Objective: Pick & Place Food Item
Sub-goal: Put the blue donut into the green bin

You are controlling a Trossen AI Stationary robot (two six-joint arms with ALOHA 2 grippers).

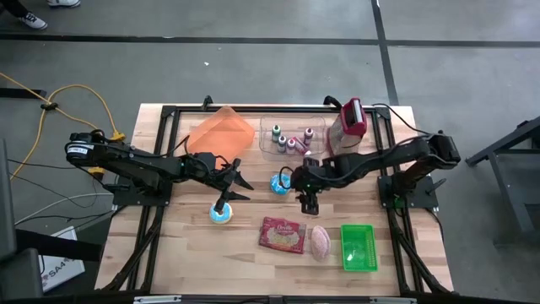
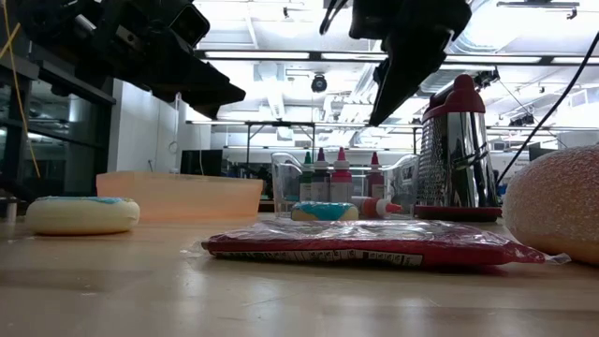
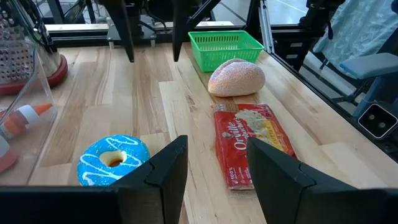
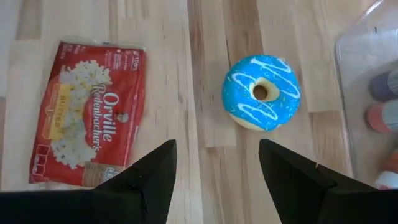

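Doughnuts are lying apart on the table (image 1: 186,253): one blue-iced doughnut (image 4: 261,92) near the clear bin (image 1: 291,135), another blue doughnut (image 1: 221,214) beneath my left gripper (image 1: 226,201). Probably light, soft and easily dented, each wants a gentle pinch across the ring. My right gripper (image 4: 214,180) is hovering, pointing down, fingers parted, holding nothing. My left is reaching out well above the table, likewise parted and empty.

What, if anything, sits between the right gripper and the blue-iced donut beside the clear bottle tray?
Nothing visible does. The right gripper hangs open over bare wood, with the blue-iced white-striped donut just ahead of its fingers. The red popcorn packet lies off to one side, clear of that path.
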